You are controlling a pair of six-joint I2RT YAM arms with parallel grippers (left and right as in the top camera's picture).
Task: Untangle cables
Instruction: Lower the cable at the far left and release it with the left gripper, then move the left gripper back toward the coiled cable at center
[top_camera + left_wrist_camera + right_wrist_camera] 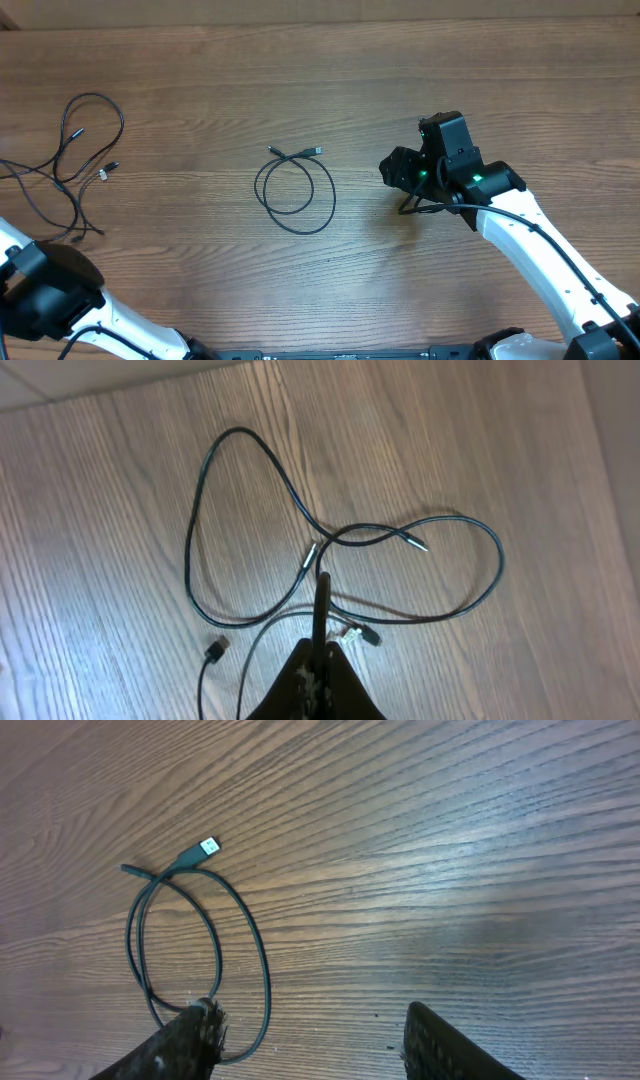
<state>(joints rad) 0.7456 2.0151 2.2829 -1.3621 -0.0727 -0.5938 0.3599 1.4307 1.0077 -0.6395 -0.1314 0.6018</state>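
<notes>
Several thin black cables (85,150) lie tangled at the table's left. In the left wrist view their loops (240,510) cross one another, with silver-tipped ends (415,543) and a flat plug (215,650) showing. My left gripper (322,650) is shut on one black cable, which rises straight out from between its fingers. A separate cable (295,190) lies coiled in the middle of the table; its plug (205,848) shows in the right wrist view. My right gripper (315,1035) hangs open just right of that coil (200,920), nothing between its fingers.
The wooden table (200,80) stretches across the view. My left arm (45,290) occupies the front left corner, and the white right arm (540,240) runs in from the front right.
</notes>
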